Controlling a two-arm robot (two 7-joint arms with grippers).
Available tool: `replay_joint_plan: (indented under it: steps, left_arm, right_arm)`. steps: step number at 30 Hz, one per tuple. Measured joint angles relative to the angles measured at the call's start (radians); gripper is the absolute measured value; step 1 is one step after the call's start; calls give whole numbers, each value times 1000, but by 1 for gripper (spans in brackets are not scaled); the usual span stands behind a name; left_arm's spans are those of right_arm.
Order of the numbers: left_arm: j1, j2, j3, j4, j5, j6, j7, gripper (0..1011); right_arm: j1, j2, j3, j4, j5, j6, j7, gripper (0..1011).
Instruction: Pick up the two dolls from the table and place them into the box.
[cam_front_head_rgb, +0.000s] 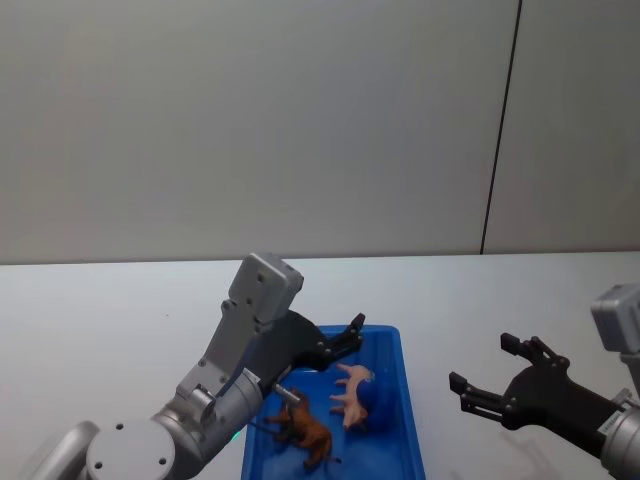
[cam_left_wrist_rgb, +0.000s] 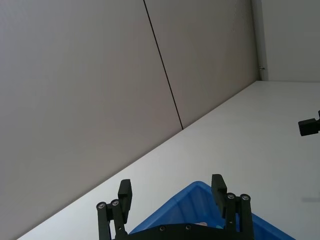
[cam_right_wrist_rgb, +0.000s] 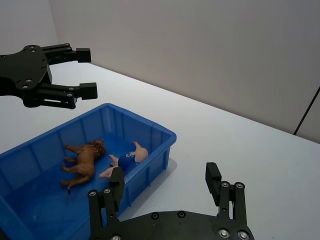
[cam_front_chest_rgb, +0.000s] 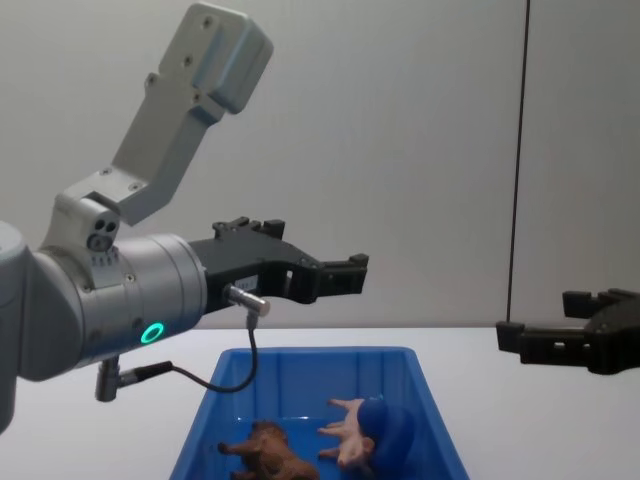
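Left gripper (cam_front_chest_rgb: 340, 272): nearest the chest camera, raised over the far end of the box, fingers spread wide, holding nothing.
Right gripper (cam_front_head_rgb: 490, 378): at 3 o'clock from the box, hanging above the table, fingers parted wide, empty.
Box (cam_front_head_rgb: 405, 400): blue, on the white table (cam_front_head_rgb: 120, 310), between the two arms.
Lion (cam_front_head_rgb: 305, 430): brown, lying on its side on the box floor, toward 7 o'clock.
Pig (cam_front_head_rgb: 352, 392): pale pink with a blue part, lying just beside the lion, toward 1 o'clock from it; touching or not, cannot tell.
Step in hand: judged finished with placing; both dolls inside, none left on the table.
Next move: likely only drawing both arms back clear of the box; no further grasp called for.
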Motion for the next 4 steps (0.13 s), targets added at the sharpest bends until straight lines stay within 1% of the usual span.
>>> replay_joint_plan:
  steps: [4]
  left_arm:
    - [-3,-4,1,2,0,-4,-4,1002]
  right_arm:
    - [0,0,0,0,0,0,0,1001]
